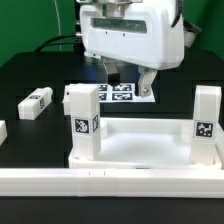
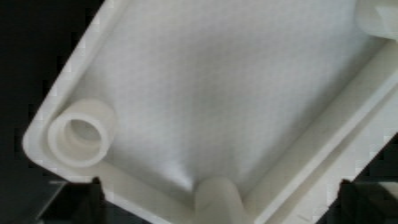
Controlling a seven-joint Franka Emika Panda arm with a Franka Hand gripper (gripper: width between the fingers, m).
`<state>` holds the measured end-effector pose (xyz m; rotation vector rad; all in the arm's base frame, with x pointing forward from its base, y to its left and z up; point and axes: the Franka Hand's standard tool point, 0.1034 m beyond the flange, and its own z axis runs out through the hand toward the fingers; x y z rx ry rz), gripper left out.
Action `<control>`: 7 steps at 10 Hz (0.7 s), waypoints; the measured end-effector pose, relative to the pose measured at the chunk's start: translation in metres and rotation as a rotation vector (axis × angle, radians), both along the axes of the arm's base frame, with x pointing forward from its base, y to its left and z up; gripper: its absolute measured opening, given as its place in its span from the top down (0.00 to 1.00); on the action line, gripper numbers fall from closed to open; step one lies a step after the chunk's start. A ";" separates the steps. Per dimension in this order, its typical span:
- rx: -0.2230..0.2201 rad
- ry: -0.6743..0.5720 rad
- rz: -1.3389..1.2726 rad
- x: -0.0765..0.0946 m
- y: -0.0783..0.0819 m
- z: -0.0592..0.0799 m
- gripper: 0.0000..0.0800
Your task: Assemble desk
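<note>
The white desk tabletop (image 1: 140,148) lies flat with its rimmed underside up. Two white block legs with tags stand upright at its corners, one at the exterior view's left (image 1: 82,120) and one at the right (image 1: 207,118). A loose leg (image 1: 35,102) lies on the black table further left. My gripper (image 1: 128,82) hangs over the tabletop, open and holding nothing. In the wrist view the tabletop's inside (image 2: 214,90) fills the picture, with a round corner socket (image 2: 80,135). My dark fingertips (image 2: 71,200) stand wide apart at the picture's edge around a rounded white shape (image 2: 214,200).
The marker board (image 1: 122,94) lies flat behind the tabletop. A long white rail (image 1: 110,182) runs along the front of the tabletop. Another white part (image 1: 2,130) shows at the exterior view's left edge.
</note>
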<state>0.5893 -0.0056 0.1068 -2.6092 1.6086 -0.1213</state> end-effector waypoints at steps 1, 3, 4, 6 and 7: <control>0.013 0.002 -0.066 -0.001 0.001 -0.001 0.19; 0.047 0.023 -0.261 -0.012 0.003 -0.013 0.19; 0.051 0.018 -0.374 -0.016 0.005 -0.022 0.19; 0.068 0.025 -0.450 -0.016 0.008 -0.023 0.19; 0.085 0.030 -0.535 -0.017 0.010 -0.024 0.19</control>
